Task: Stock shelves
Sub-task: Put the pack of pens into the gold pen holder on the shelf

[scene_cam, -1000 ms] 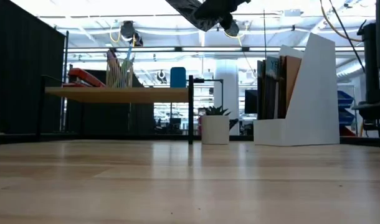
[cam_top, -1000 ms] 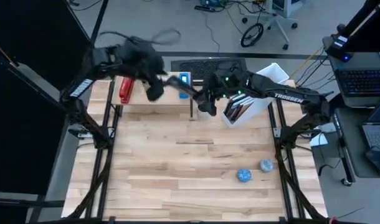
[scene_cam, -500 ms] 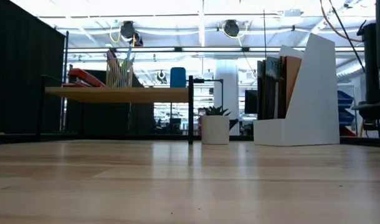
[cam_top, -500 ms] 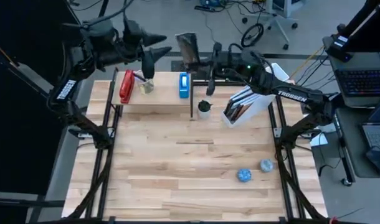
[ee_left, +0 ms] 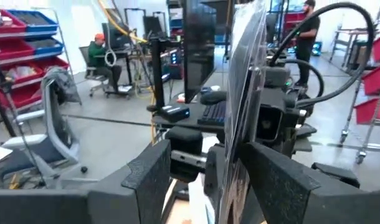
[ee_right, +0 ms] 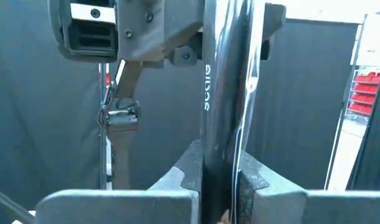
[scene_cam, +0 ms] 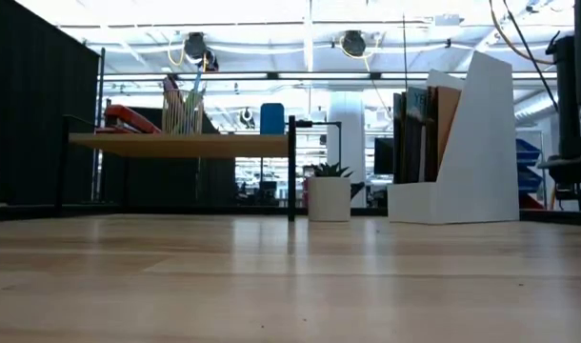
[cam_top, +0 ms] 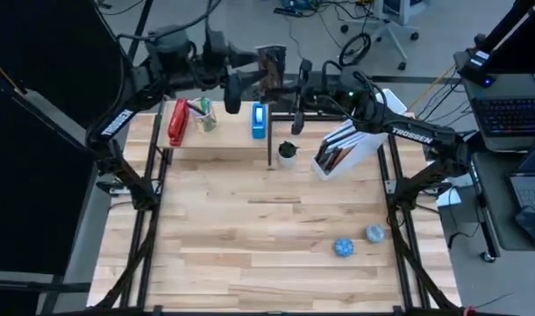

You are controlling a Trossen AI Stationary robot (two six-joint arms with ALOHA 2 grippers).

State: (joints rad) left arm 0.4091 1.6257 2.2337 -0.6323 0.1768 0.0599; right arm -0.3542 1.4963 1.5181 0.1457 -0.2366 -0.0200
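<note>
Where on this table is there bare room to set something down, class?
Free: the table's wide middle and near-left, between the shelf and two blue balls. Crowded: the shelf top with red stapler, cup, blue box; beside it potted plant and file holder.

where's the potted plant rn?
High view: the potted plant stands on the tabletop at the back, between the wood shelf's right end and the white file holder.

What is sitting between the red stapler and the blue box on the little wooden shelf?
A pencil cup holding pens stands between the red stapler and the blue box on the light-wood plank shelf, seen in the high view.
</note>
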